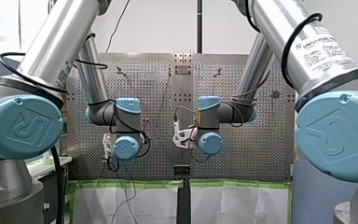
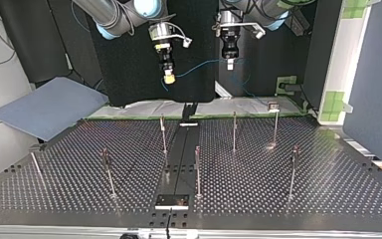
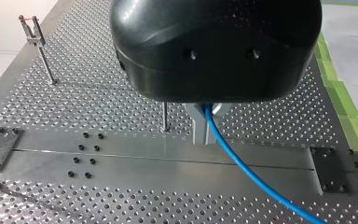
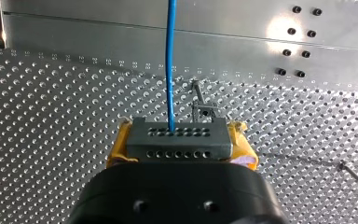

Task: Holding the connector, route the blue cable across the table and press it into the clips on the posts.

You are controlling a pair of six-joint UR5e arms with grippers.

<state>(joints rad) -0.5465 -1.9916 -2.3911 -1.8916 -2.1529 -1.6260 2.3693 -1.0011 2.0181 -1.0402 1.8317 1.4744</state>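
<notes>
My right gripper [image 4: 177,156] has yellow pads and is shut on a grey connector [image 4: 177,137] with rows of holes. The blue cable [image 4: 170,60] leaves the connector straight ahead over the perforated table. In the top view my right gripper [image 2: 168,75] hangs high above the table's far edge, and the blue cable [image 2: 204,63] spans from it to my left gripper [image 2: 230,61]. My left gripper [image 3: 204,137] has metal fingers shut on the blue cable [image 3: 251,172], which trails away below it. Thin posts with clips [image 2: 163,134] [image 2: 234,130] stand on the table under both grippers.
More posts [image 2: 108,172] [image 2: 197,172] [image 2: 293,172] [image 2: 275,124] stand across the perforated table [image 2: 328,184]. A smooth metal strip [image 3: 168,158] runs down its middle, with a black plate [image 2: 171,200] at the near edge. A blue-grey sheet [image 2: 45,107] lies at the top view's left.
</notes>
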